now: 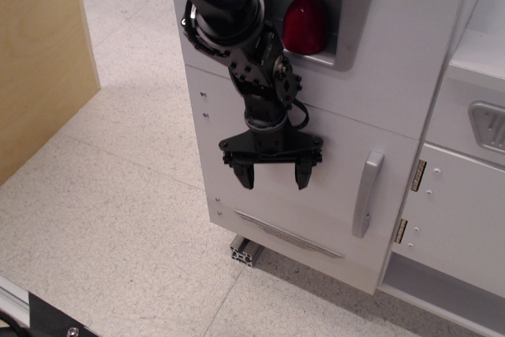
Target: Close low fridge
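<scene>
The low fridge (237,124) is a white compartment whose large flat door lies flush with the front, shut. Its vertical grey bar handle (366,192) is at the door's right side, and a thin grey strip (288,234) runs along the bottom. My black gripper (274,177) hangs right in front of the door's middle, left of the handle, open and empty, fingertips pointing down. Whether it touches the door I cannot tell.
A white panel above holds a grey niche with a red object (305,24). A smaller white cabinet door with brass hinges (417,175) is to the right. A wooden panel (39,53) stands at left. An aluminium foot (243,252) sits under the fridge on the speckled floor.
</scene>
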